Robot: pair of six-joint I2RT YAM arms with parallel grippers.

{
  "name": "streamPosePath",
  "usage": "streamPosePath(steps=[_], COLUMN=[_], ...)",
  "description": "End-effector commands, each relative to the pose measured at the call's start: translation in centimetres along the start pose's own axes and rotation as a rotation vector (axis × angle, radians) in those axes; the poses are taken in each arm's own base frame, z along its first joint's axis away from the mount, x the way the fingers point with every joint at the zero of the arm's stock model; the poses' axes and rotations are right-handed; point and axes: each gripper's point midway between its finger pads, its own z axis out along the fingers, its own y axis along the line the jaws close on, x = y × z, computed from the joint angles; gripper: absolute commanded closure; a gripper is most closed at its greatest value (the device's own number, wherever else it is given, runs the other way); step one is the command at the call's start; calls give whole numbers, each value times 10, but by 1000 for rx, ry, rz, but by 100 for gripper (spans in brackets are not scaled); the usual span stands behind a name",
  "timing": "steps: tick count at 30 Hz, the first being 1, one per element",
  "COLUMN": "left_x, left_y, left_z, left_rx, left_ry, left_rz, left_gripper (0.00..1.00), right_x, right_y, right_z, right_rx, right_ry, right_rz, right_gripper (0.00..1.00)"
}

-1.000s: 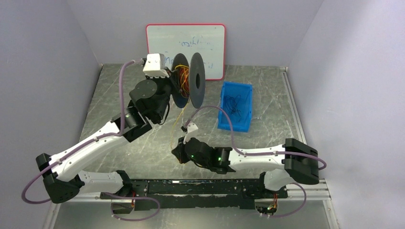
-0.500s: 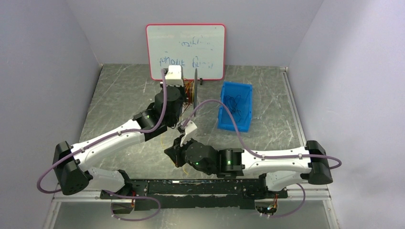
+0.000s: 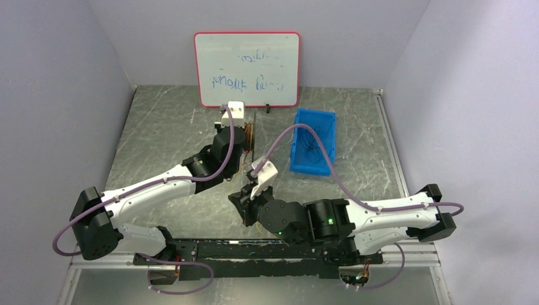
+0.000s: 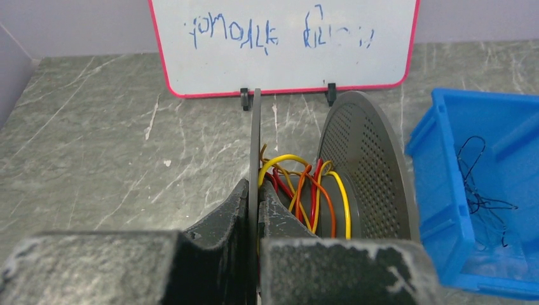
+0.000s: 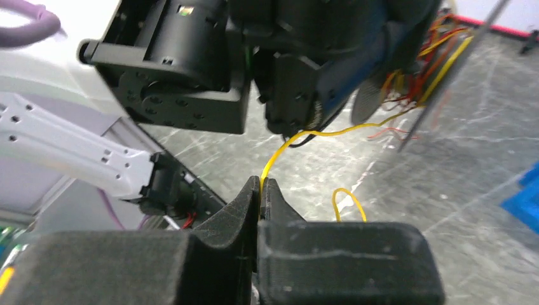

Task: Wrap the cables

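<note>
A grey spool (image 4: 255,136) with two round flanges stands in front of the whiteboard, with yellow, orange and red cables (image 4: 305,184) wound loosely on its core. My left gripper (image 4: 256,190) is shut on the spool's thin near flange. From above, the spool (image 3: 253,135) shows edge-on at the left gripper (image 3: 245,140). One yellow cable (image 5: 318,135) runs from the spool (image 5: 445,51) to my right gripper (image 5: 261,184), which is shut on it well above the table (image 3: 243,204). A yellow loop (image 5: 348,202) sticks up beside its fingers.
A red-framed whiteboard (image 3: 248,68) leans on the back wall. A blue bin (image 3: 314,145) holding thin dark wires sits right of the spool. The left arm's black wrist (image 5: 184,63) is just beyond the right gripper. Purple hoses arc over both arms.
The left arm has swung the spool down, turning it from face-on to edge-on. The right arm has risen, its elbow out wider, still holding the yellow cable.
</note>
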Motion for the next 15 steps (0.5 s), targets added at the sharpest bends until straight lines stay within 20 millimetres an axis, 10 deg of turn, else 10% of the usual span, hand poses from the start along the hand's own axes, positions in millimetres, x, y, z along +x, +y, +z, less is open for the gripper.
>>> streamPosePath(steps=[1, 15], left_x=[-18, 10], left_y=[11, 10], left_z=[-5, -10], left_rx=[-39, 14], left_ry=[-51, 16], left_rz=[-80, -40], left_gripper=[93, 93], right_x=[-19, -61], right_y=[-18, -43], right_z=[-23, -48], right_rx=[101, 214], right_ry=[-40, -128], right_rz=[-77, -184], right_gripper=[100, 100])
